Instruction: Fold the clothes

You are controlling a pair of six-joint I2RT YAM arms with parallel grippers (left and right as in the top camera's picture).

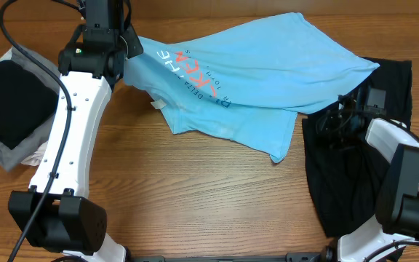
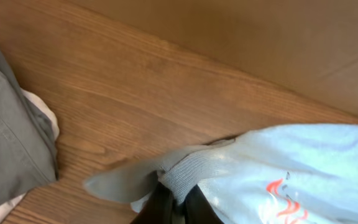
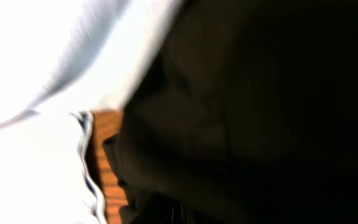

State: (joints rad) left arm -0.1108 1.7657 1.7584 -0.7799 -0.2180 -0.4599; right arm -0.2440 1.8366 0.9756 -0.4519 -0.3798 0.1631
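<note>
T-shirt (image 1: 246, 80) spans the table (image 1: 195, 196) overhead from 10 to 3 o'clock, its right end at my right gripper (image 1: 338, 116), above the black garment (image 1: 355, 182). Left wrist: my left gripper (image 2: 174, 202) is starting to open at the shirt's ribbed edge. Right wrist: blur and dark cloth, so I cannot tell those jaws' state. I'd check it holds shirt alone, then grip the left end again and draw both ends taut and level.

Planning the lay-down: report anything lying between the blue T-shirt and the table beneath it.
The black garment lies on the table under the right end of the light blue T-shirt; nothing else shows beneath it.
</note>
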